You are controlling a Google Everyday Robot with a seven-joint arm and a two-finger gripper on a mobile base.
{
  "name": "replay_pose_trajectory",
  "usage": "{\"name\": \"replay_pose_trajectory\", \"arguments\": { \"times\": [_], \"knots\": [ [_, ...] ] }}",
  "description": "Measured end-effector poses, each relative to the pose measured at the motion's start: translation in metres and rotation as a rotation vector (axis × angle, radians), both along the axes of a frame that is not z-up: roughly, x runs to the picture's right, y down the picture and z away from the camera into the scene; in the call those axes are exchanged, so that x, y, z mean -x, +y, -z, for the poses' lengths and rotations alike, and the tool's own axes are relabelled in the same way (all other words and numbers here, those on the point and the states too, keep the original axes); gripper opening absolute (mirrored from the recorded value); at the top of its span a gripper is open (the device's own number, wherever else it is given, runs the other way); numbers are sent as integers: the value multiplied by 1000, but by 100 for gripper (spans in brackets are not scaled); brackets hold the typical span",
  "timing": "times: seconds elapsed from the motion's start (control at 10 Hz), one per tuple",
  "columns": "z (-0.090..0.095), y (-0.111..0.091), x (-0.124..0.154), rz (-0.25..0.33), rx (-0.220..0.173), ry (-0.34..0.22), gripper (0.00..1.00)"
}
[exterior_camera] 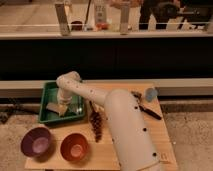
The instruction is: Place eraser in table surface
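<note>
My gripper (61, 106) reaches down into the green plastic tray (47, 91) at the table's back left, with the white arm (125, 125) stretching across the middle of the table. A pale flat piece (53, 107) lies in the tray right at the gripper; I cannot tell whether it is the eraser or whether it is held. No dull-grey block shows clearly anywhere else. The light tan wooden table surface (162, 131) shows bare to the right of the arm.
A purple bowl (36, 141) and an orange bowl (74, 146) stand at the front left. A brown pine-cone-like thing (96, 125) lies beside the arm. A blue cup-like thing (150, 93) and a dark tool (146, 108) lie at the back right.
</note>
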State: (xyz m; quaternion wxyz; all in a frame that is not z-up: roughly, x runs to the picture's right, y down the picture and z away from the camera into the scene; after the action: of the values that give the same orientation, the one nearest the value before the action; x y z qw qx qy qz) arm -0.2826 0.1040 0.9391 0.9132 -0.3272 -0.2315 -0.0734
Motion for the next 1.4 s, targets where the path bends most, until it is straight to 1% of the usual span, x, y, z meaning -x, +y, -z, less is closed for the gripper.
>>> {"name": "replay_pose_trajectory", "arguments": {
  "times": [0.3, 0.4, 0.5, 0.6, 0.7, 0.9, 1.0, 1.1, 1.2, 1.3, 1.4],
  "knots": [
    [0, -1, -2, -3, -1, 1, 0],
    [1, -3, -8, -15, -8, 2, 0],
    [5, -13, -21, -41, -23, 2, 0],
    [14, -23, -32, -58, -31, -8, 0],
    [29, -39, -41, -68, -43, -29, 0],
    [62, -69, -52, -72, -60, -76, 0],
    [81, -87, -61, -60, -68, -111, 0],
    [92, -97, -62, -44, -71, -141, 0],
    [102, -105, -62, -13, -69, -171, 0],
    [112, -108, -58, 44, -48, -202, 0],
    [119, -108, -54, 76, -39, -218, 0]
  ]
}}
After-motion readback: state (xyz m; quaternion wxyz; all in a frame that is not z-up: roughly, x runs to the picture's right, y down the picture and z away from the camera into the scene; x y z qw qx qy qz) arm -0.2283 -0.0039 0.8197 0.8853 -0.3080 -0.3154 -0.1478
